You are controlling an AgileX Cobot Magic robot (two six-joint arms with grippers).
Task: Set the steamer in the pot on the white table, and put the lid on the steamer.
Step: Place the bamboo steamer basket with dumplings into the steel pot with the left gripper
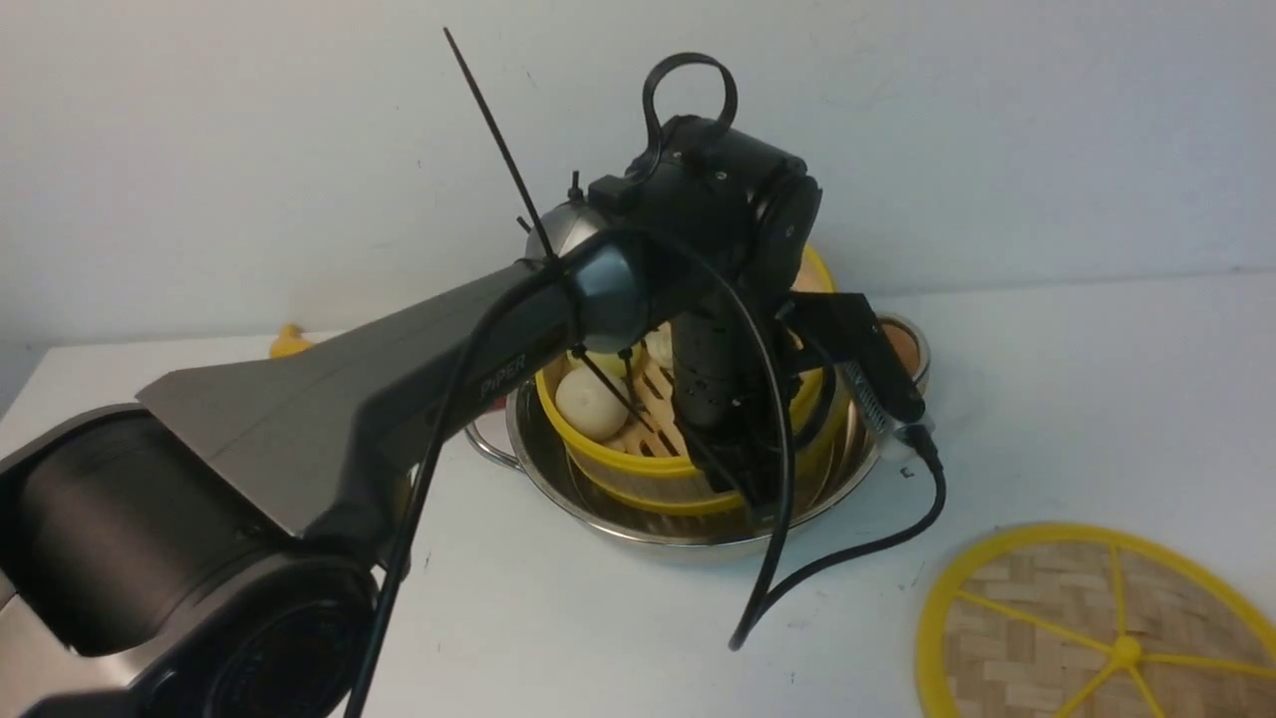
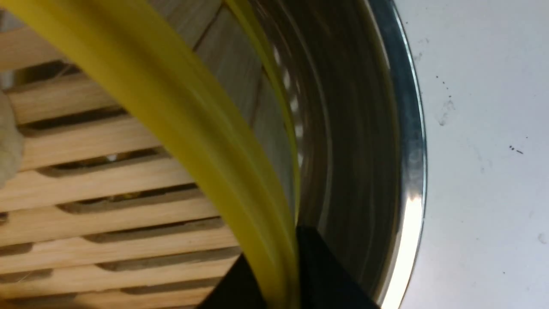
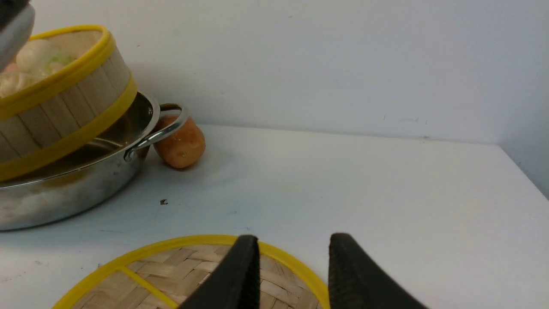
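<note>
The steamer point(image 1: 608, 459) is found tilted within the pot point(image 1: 638, 527), its lower band down inside the steel wall on one side and raised toward the rim on the other. It is judged not yet seated flat. Its yellow rim is pinched by the left gripper point(image 2: 281, 274), one finger inside the basket and one outside. The first step, placing the steamer, is assessed as in hand; levelling, lowering and release are called for next. The lid point(image 1: 1057, 618) lies flat on the white table point(image 1: 1097, 399), well apart from the pot. The right gripper point(image 3: 294, 274) is positioned over the lid's edge, jaws spread and nothing gripped; contact cannot be confirmed.
</note>
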